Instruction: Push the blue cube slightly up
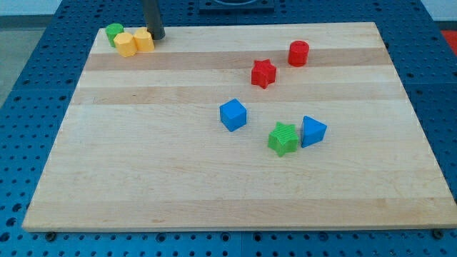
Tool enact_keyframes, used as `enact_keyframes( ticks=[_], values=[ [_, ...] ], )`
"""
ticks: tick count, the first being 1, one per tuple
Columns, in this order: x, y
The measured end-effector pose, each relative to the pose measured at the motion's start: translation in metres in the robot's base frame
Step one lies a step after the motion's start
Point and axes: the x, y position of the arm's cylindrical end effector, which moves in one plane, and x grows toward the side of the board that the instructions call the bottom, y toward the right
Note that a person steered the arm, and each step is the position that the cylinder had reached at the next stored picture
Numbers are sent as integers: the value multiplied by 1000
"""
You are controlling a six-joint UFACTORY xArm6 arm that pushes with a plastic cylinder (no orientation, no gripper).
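The blue cube [233, 114] sits near the middle of the wooden board [143, 157]. My tip [156, 36] is at the view's top left, far from the cube, right beside the view's right side of an orange block [144, 40]. The rod rises out of the view's top edge.
A yellow block [126, 44] and a green block [114, 32] cluster with the orange one at the top left. A red star [263, 73] and a red cylinder [298, 53] lie up and right of the cube. A green star [283, 138] and a blue triangular block [312, 131] lie to its lower right.
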Motion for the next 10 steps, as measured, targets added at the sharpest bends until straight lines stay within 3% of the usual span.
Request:
enact_keyframes(
  ticks=[2,4,8,10],
  values=[
    [-7,-1],
    [15,62],
    [215,52],
    [258,100]
  ],
)
